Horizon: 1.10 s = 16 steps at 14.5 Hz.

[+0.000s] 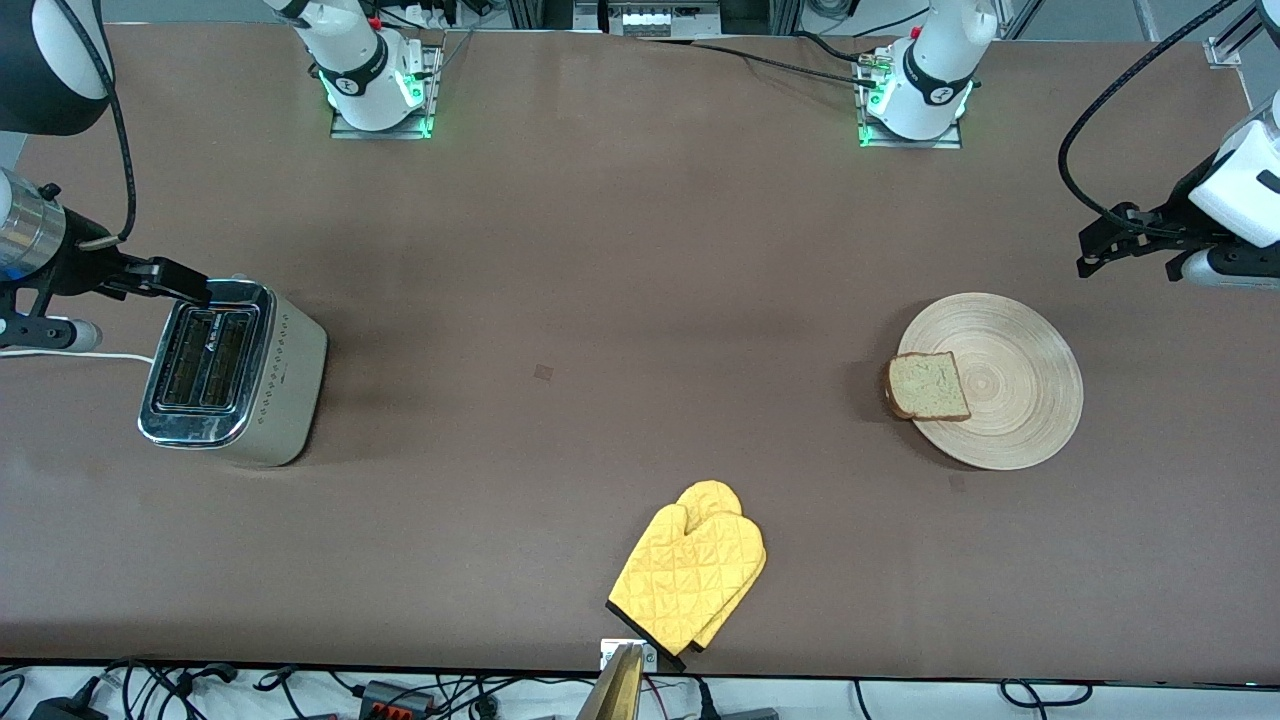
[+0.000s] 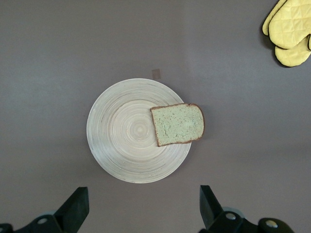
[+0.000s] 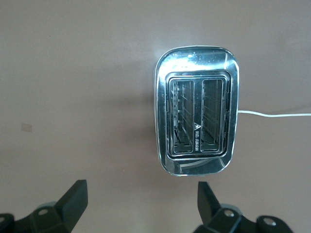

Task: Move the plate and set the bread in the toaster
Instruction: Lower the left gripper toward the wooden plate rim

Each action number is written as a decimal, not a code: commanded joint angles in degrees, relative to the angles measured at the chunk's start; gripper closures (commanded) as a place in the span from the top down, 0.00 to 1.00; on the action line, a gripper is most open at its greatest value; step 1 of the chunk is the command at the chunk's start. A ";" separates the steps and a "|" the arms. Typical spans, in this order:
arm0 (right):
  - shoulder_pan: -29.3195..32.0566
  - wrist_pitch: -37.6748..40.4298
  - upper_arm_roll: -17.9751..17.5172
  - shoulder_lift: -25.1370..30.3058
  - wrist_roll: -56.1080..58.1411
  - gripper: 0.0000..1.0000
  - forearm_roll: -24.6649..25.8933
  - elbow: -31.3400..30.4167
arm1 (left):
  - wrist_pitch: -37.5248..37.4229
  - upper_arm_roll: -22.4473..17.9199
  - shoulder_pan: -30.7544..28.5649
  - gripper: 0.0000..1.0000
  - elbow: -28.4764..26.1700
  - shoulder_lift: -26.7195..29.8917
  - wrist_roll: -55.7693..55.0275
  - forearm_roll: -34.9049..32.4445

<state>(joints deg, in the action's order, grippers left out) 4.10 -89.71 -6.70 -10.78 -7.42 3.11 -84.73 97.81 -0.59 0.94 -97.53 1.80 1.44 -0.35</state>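
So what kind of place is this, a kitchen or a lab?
Likely a robot lab staged as a kitchen: two arms bolted to a brown table, cables along its edge, and only a toaster, bread on a plate, and a mitt.

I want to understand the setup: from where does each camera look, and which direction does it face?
Front view: high across the table, facing both arm bases; left tool and right tool show.
Left wrist view: looks down on the plate with the bread; open fingertips show.
Right wrist view: looks down on the toaster; open fingertips show.
Shared: the oven mitt appears in front and left wrist views.
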 commanded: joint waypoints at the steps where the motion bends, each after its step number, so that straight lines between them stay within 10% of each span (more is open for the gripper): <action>1: -0.41 -1.07 -0.15 0.85 -1.02 1.00 -0.65 -0.79 | -1.92 -0.37 0.64 1.00 1.73 -0.57 -0.56 -0.09; 16: -0.41 -0.37 -0.06 0.94 -0.32 1.00 -0.74 -0.70 | -4.02 -0.46 0.46 1.00 2.78 -1.18 -0.56 -0.18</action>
<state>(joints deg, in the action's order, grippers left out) 3.64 -90.08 -6.71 -10.78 -7.42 3.11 -84.73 95.83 -0.63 0.94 -96.80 1.78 1.43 -0.35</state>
